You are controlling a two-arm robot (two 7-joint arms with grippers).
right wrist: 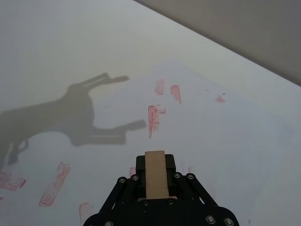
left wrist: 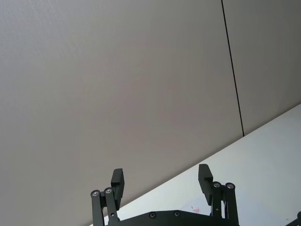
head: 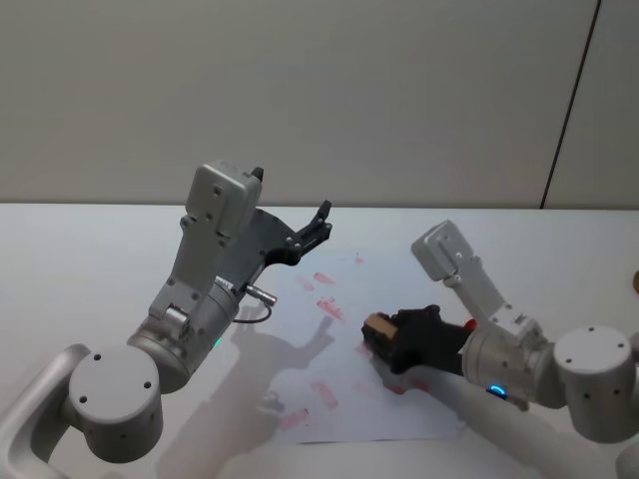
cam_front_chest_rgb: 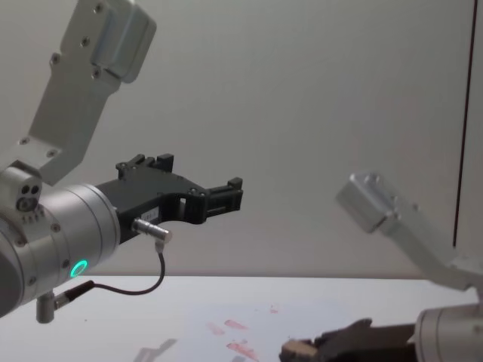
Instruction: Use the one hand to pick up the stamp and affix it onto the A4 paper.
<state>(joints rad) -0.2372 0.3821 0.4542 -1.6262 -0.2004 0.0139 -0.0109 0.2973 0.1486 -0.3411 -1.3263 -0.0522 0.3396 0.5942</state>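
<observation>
Pale wood forms the stamp (right wrist: 155, 176), a small plain rectangular block with a narrow, flat face. The right tool (head: 384, 339) grasps it between its two black fingers, right of centre in the lower half of the head view. The block juts out past the fingertips. It sits low over the right part of the A4 paper (head: 379, 289); whether it touches the sheet I cannot tell. The thin white sheet lies flat on the white counter (head: 80, 259) and bears scattered red marks (right wrist: 154, 117), some bar-shaped and some smudged. Farther back, left of centre in the head view, the left tool (head: 323, 222) hangs in the air near the sheet's far left corner, fingers spread and released, grasping nothing. A grey wall (head: 300, 100) stands behind the counter.
</observation>
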